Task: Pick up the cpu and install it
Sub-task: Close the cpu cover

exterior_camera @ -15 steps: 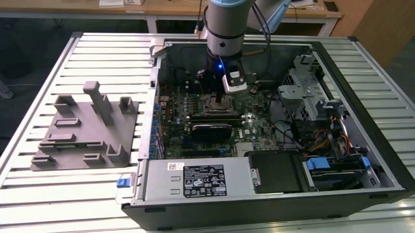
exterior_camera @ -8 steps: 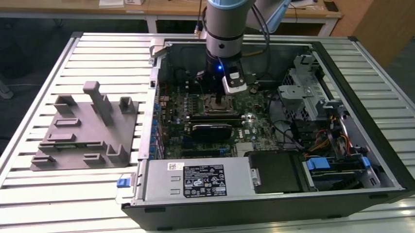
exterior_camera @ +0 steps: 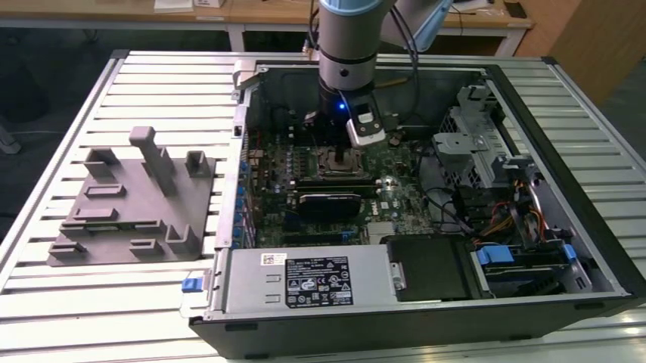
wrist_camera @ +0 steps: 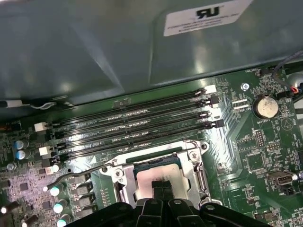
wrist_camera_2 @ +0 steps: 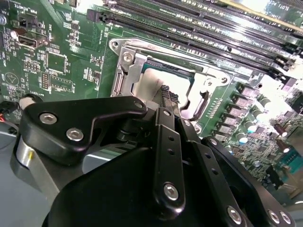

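The cpu (wrist_camera: 152, 173), a flat square chip with a pale silvery top, lies flat inside the metal-rimmed socket frame (wrist_camera: 124, 176) on the green motherboard. It shows in both wrist views, partly covered by my fingers (wrist_camera_2: 165, 92). My gripper (wrist_camera: 161, 186) hangs straight above the cpu (wrist_camera_2: 150, 85), its two black fingertips pressed together at the chip's top; I cannot tell whether they touch it. In the exterior view my gripper (exterior_camera: 340, 153) reaches down into the open computer case over the socket frame (exterior_camera: 340, 162).
The grey moulded fixture (exterior_camera: 131, 204) stands on the slatted table at the exterior view's left. Long memory slots (wrist_camera: 132, 123) run beside the socket, and its thin lever (wrist_camera: 78, 173) sticks out. The case holds a power supply (exterior_camera: 302, 281), drive cage (exterior_camera: 474, 144) and cables (exterior_camera: 495, 219).
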`<state>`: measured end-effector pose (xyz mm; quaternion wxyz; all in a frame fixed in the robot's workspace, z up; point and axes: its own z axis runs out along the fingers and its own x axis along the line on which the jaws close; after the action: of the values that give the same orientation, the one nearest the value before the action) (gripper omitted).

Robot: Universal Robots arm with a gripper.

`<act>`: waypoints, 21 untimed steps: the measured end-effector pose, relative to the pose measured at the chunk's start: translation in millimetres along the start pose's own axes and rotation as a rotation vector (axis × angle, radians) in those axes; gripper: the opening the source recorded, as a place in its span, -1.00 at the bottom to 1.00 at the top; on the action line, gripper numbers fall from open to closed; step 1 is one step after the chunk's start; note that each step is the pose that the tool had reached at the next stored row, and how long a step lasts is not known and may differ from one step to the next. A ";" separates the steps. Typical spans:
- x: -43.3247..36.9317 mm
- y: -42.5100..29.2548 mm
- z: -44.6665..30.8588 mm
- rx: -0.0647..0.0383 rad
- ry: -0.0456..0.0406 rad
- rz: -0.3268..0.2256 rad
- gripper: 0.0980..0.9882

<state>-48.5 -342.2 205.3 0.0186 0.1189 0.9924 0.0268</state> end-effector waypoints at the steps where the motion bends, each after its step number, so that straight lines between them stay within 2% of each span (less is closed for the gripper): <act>1: 0.4 -0.3 0.0 0.000 -0.0008 -0.006 -0.98; 6: 4.4 -2.4 -0.3 -0.003 -0.0071 -0.023 -0.98; 16: 17.4 -6.9 -0.9 -0.006 -0.0214 -0.032 -0.98; 21: 18.1 -7.1 -0.9 -0.007 -0.0226 -0.032 -0.98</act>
<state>-67.8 -344.9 205.3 0.0306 0.1034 0.9938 0.0284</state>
